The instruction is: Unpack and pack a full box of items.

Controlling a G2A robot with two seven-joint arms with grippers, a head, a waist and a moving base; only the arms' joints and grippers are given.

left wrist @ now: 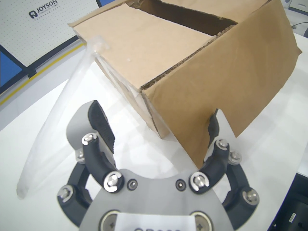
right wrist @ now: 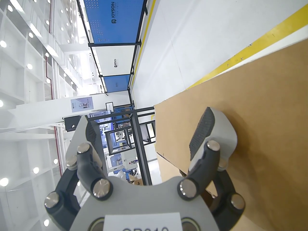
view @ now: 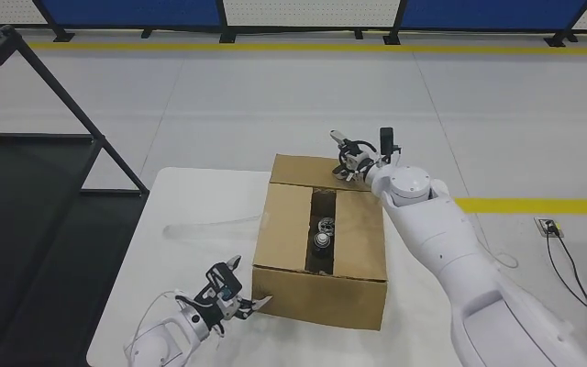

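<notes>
At opposite box (view: 289, 229) corners, holds left gripper (left wrist: 155, 114) and right gripper (right wrist: 149, 118) spread, clamping nothing, apparently poised at flaps (view: 307, 169) to open them for unpacking.

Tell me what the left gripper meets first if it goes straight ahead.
The cardboard box: its near corner lies dead ahead of the open left gripper, with its side flap beside one finger. Exact depth is unclear.

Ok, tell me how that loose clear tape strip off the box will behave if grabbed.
The tape strip looks thin and see-through, so probably floppy and light. It arcs from the box corner to the table, so pulling may tug the box or peel it.
</notes>
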